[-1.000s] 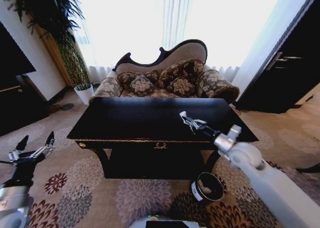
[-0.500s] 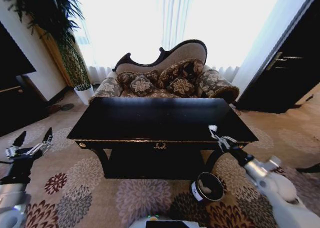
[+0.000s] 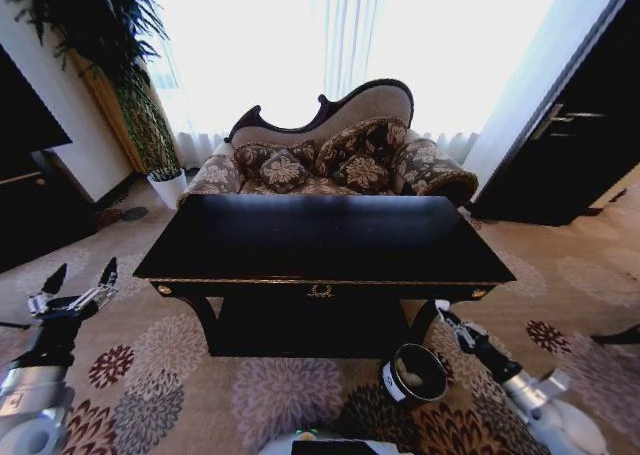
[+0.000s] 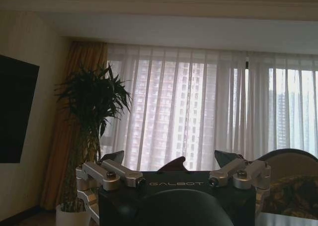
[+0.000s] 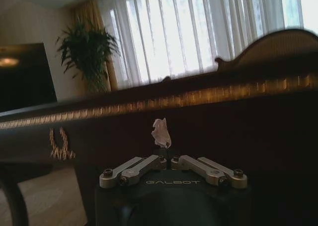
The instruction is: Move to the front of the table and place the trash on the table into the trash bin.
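While the head camera holds the same framing as before, the right arm has dropped: a second ago its gripper was over the table top, half a second ago at the front right edge, and now the right gripper [image 3: 441, 309] sits below the apron beside the front right leg, just above and to the right of the bin [image 3: 414, 374]. Its fingers [image 5: 149, 162] are pinched together on a small crumpled white paper wad [image 5: 161, 132], which stands up from the closed tips in the right wrist view against the dark apron with its gold trim. The table [image 3: 330, 237] itself has not shifted; its glossy top shows nothing lying on it from the head view. The bin stands on the patterned carpet in front of the table, right of centre, white label facing the robot's left; something pale lies inside.

Left gripper [image 3: 79, 286] is raised above table height at the robot's left over the carpet, well apart from the table, fingers [image 4: 115, 172] spread wide. It has moved slightly compared with the earlier frames.
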Controlling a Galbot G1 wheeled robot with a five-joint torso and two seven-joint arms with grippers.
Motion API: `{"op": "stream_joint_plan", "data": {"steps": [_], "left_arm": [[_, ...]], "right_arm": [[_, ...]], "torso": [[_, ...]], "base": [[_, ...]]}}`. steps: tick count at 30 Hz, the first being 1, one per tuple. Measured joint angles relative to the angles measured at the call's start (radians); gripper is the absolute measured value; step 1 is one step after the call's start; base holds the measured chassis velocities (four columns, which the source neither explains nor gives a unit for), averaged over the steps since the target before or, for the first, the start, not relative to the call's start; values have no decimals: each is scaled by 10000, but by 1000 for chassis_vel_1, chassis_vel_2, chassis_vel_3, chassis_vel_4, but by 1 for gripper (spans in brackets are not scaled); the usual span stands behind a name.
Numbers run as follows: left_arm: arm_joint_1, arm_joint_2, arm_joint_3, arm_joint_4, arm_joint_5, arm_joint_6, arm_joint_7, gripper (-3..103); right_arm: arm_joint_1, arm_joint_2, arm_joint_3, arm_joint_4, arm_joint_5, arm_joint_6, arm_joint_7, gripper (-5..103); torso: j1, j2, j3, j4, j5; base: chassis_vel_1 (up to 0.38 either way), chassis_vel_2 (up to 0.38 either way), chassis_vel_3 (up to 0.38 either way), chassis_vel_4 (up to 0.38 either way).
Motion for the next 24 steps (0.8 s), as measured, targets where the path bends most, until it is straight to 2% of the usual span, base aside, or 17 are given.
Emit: {"op": "stream_joint_plan", "data": {"steps": [2, 5, 7, 9, 12, 13, 15, 20, 21, 22, 24], "left_arm": [[15, 60, -126, 49, -58, -32, 26, 100], [20, 100, -212, 75, -129, -38, 45, 100], [16, 116, -259, 111, -158, -39, 51, 100], [17, 115, -261, 116, -158, -39, 51, 100], [105, 94, -266, 127, -132, -39, 56, 100], [105, 94, -266, 127, -132, -39, 56, 100], [142, 114, -293, 152, -117, -39, 57, 100], [189, 142, -364, 181, -116, -40, 57, 100], [252, 141, -387, 205, -92, -45, 59, 100], [252, 141, -387, 205, -92, -45, 59, 100], [326, 115, -388, 231, 0, -86, 91, 100]], "right_arm": [[235, 7, -310, -603, -359, 126, -51, 0], [491, 16, -692, -1201, -832, 344, 325, 0], [769, 54, -1249, -1942, -1284, 494, 1349, 0], [819, 63, -1347, -2077, -1368, 502, 1499, 0], [1481, 99, -1995, -3620, -2520, 836, 2428, 0], [1481, 99, -1995, -3620, -2520, 836, 2428, 0], [1787, 89, -2326, -4331, -3086, 945, 2997, 0], [2100, 105, -2671, -4961, -3503, 964, 3622, 0], [2299, 192, -3010, -5219, -3550, 839, 4378, 0], [2299, 192, -3010, -5219, -3550, 839, 4378, 0], [2514, 421, -3370, -5388, -3581, 458, 5427, 0]], "torso": [[0, 0, 0, -1, -2], [0, 0, 0, 1, -2], [0, 0, 0, 1, -2], [0, -1, 0, 0, -2], [0, -1, 0, 1, -3], [0, -1, 0, 1, -3], [1, 0, 1, 0, 2], [0, 0, 0, -1, -4], [1, 0, 0, -1, -3], [1, 0, 0, -1, -3], [1, 0, 0, 0, -3]], "base": [[0, 0, 0, 0], [0, 0, 0, 0], [0, 0, 0, 0], [0, 0, 0, 0], [0, 0, 0, 0], [0, 0, 0, 0], [0, 0, 0, 0], [0, 0, 0, 0], [0, 0, 0, 0], [0, 0, 0, 0], [0, 0, 0, 0]]}}
